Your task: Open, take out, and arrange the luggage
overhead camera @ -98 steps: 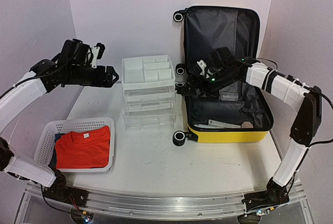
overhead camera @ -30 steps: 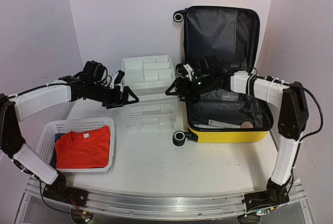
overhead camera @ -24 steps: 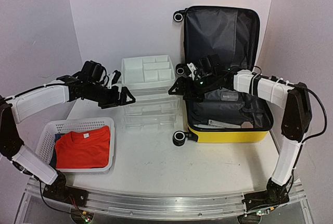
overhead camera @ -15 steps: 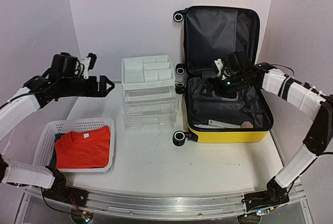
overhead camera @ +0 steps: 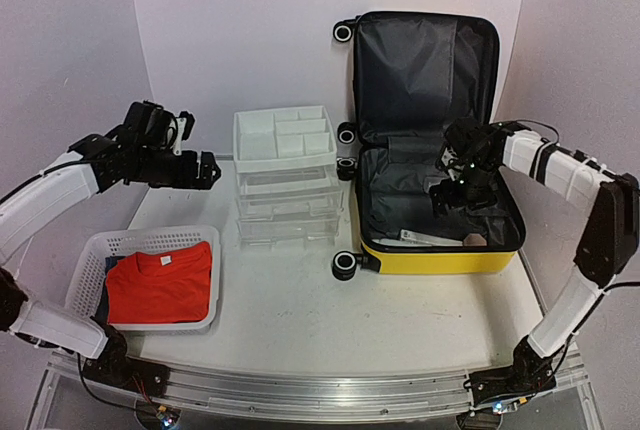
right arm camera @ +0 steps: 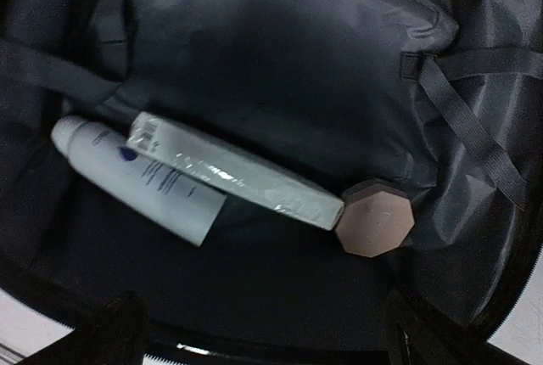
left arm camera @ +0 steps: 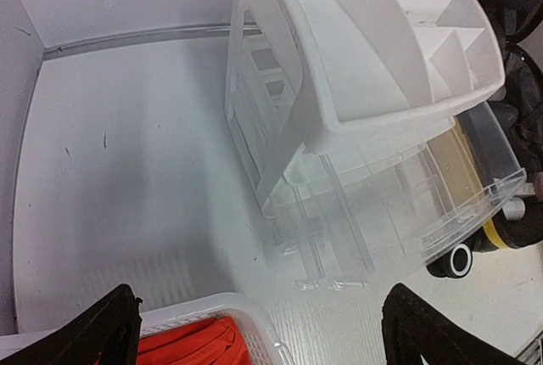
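- Sitting just to the right of the white drawer unit [overhead camera: 285, 200], the yellow luggage [overhead camera: 440, 258] lies wide open on the table [overhead camera: 300, 320]. Its lid [overhead camera: 425, 60] stands upright at the back and its wheels face the drawers.
- Down in the dark grey lining of the bottom half there's a white tube [right arm camera: 136, 178]. A plastic-wrapped white box [right arm camera: 233, 174] lies partly over the tube, and a tan octagonal thing [right arm camera: 375, 222] touches the box's end. No idea what the octagon actually is.
- The right gripper [overhead camera: 452, 200] hangs over that open bottom half, further right of the drawer unit. Its jaws are spread wide with nothing between them.
- The left gripper [overhead camera: 205, 170] hovers off the drawer unit's left side and points toward it. Its jaws are spread wide too, and it's empty.
- The drawer unit itself is clear drawers with a white divided tray [overhead camera: 283, 137] on top.
- A white mesh basket [overhead camera: 95, 250] sits to the near left of the drawer unit, with a folded red shirt [overhead camera: 160, 285] inside.
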